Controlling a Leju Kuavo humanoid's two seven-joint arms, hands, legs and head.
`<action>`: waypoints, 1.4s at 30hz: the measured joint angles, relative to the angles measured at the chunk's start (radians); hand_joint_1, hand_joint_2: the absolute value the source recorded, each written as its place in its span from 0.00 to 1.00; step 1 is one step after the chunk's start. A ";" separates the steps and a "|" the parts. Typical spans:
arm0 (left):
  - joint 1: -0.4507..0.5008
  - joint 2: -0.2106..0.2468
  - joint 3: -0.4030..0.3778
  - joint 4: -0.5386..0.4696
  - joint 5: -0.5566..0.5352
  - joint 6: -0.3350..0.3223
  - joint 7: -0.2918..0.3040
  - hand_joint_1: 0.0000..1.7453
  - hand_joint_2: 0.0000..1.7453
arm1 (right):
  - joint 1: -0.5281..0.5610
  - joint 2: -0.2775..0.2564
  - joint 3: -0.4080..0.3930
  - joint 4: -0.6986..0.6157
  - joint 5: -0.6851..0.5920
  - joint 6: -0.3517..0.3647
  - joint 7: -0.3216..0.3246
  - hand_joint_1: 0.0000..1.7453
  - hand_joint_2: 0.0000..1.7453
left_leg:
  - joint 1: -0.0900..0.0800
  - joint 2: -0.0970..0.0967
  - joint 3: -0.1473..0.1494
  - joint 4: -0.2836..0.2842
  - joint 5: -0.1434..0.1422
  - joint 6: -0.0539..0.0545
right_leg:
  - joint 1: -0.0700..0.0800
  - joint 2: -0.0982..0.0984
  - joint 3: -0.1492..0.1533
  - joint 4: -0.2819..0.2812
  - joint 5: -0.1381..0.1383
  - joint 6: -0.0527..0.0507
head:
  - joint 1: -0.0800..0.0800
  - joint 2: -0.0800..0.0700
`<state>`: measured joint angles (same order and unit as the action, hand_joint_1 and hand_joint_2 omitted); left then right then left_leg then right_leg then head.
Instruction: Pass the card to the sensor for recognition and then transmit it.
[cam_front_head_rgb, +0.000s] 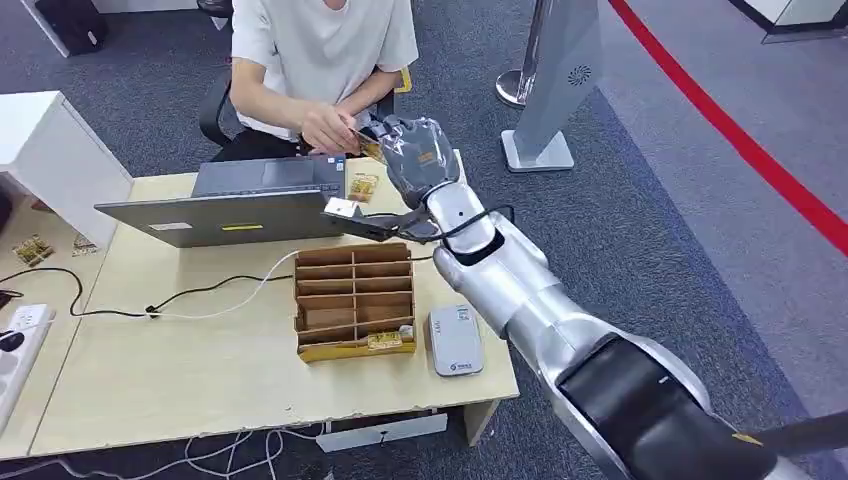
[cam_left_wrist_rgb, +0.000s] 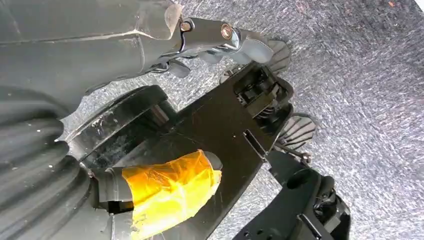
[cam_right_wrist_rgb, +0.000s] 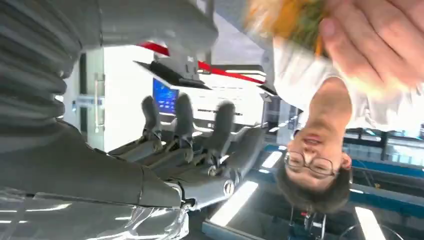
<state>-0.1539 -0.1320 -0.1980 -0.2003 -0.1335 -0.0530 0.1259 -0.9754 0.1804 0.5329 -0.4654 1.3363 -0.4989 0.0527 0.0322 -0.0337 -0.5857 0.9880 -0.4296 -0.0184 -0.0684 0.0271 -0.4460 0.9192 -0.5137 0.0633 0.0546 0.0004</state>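
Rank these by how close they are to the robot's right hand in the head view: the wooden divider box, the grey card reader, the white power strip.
Measured from the right hand, stretched over the far edge of the table toward the person:
1. Wooden divider box, mid-table, just below the hand.
2. Grey card reader, beside the box on its right, nearer the front edge.
3. White power strip, at the table's far left edge.

Glossy silver arm (cam_front_head_rgb: 520, 290), wooden organizer (cam_front_head_rgb: 353, 298)

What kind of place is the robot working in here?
Probably an office reception or demo desk: a seated person at a laptop, a wooden card organiser, a grey card reader, and a red barrier belt at the right.
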 joint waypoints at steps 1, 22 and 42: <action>0.000 0.000 0.000 0.000 -0.002 0.001 0.000 0.00 1.00 | 0.001 0.000 0.000 0.002 -0.008 -0.008 -0.010 0.00 1.00 | 0.000 0.000 0.000 0.000 0.000 0.000 | 0.000 0.000 0.000 0.000 0.000 0.000 | 0.000 0.000; 0.069 0.003 0.102 0.000 0.055 0.026 -0.089 0.00 1.00 | 0.440 -0.122 0.027 -0.428 -0.208 -0.193 -0.278 0.00 1.00 | 0.000 0.000 0.000 0.000 -0.002 -0.001 | 0.000 -0.001 -0.001 -0.002 -0.002 -0.001 | 0.000 0.000; 0.117 0.010 0.176 0.000 0.077 0.040 -0.152 0.00 1.00 | 1.014 -0.263 -0.031 -0.938 -0.081 -0.199 -0.462 0.00 1.00 | 0.000 0.000 -0.001 0.000 -0.006 -0.002 | 0.000 -0.001 -0.001 -0.002 -0.006 -0.001 | 0.000 0.000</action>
<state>-0.0367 -0.1221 -0.0218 -0.1999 -0.0568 -0.0126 -0.0263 0.0383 -0.0824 0.5024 -1.4031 1.2555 -0.6977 -0.4097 0.0324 -0.0339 -0.5864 0.9882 -0.4359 -0.0205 -0.0682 0.0262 -0.4468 0.9167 -0.5196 0.0624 0.0546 0.0004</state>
